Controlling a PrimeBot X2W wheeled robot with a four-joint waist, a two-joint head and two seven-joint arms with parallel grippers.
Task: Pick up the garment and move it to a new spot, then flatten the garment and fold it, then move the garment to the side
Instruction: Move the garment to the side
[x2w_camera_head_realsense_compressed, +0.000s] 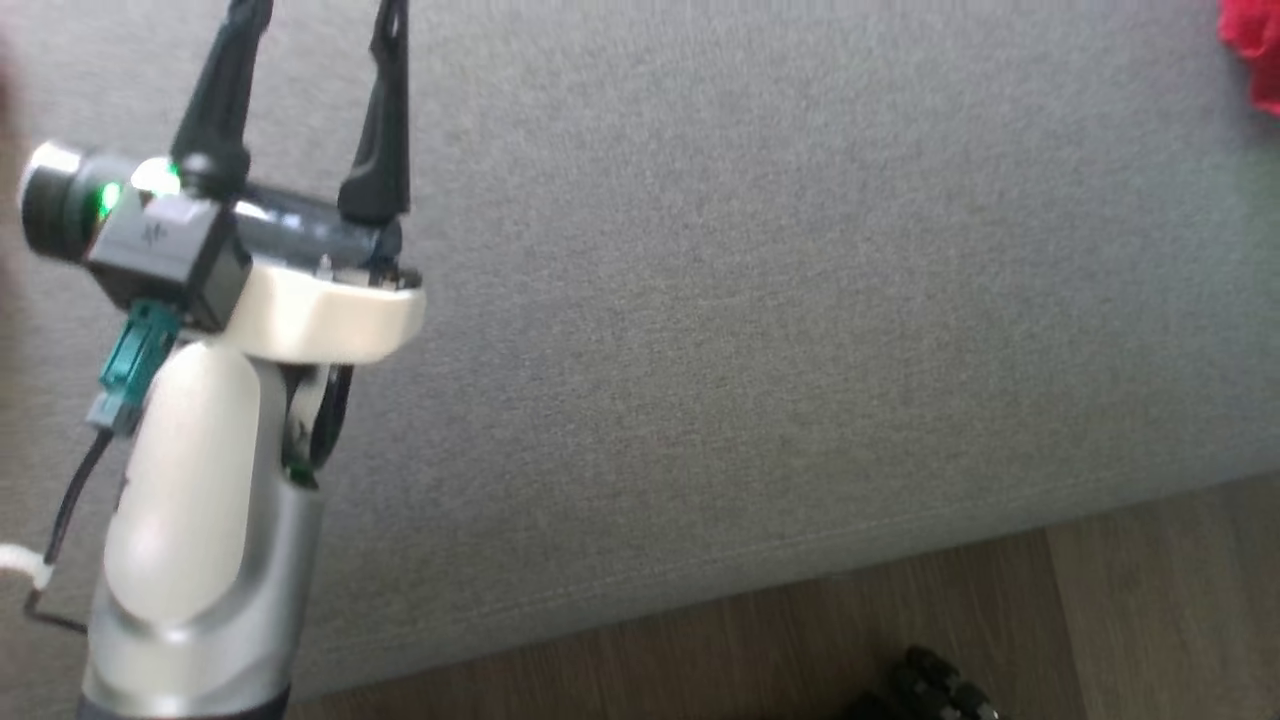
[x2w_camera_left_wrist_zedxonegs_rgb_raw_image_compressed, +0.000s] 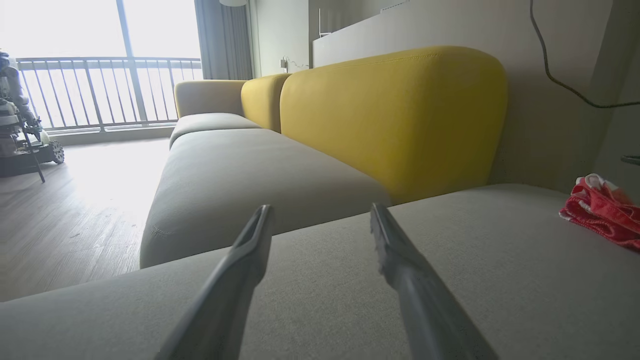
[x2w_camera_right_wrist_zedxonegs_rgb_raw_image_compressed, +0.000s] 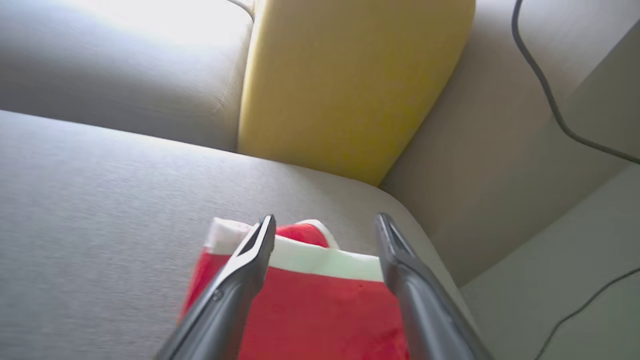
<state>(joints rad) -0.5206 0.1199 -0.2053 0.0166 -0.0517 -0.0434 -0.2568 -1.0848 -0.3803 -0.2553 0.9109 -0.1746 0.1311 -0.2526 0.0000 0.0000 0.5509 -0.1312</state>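
Right claw (x2w_camera_right_wrist_zedxonegs_rgb_raw_image_compressed: 326, 220) hangs, jaws apart, above the red garment (x2w_camera_right_wrist_zedxonegs_rgb_raw_image_compressed: 320, 310), which lies free at the corner of the sofa seat (x2w_camera_right_wrist_zedxonegs_rgb_raw_image_compressed: 100, 200), likely set aside there. Left claw (x2w_camera_left_wrist_zedxonegs_rgb_raw_image_compressed: 320, 207), also spread and empty, is moving, well apart.

Garment (x2w_camera_right_wrist_zedxonegs_rgb_raw_image_compressed: 320, 305): on the grey seat (x2w_camera_right_wrist_zedxonegs_rgb_raw_image_compressed: 100, 200), near part off the bottom edge, strips behind my right fingers (x2w_camera_right_wrist_zedxonegs_rgb_raw_image_compressed: 235, 285).
My left fingers (x2w_camera_head_realsense_compressed: 385, 100): tips cut off above the grey seat.
Dark thing (x2w_camera_head_realsense_compressed: 930, 690): on the floor (x2w_camera_head_realsense_compressed: 1150, 600) beside the grey seat, blurred, unidentifiable.
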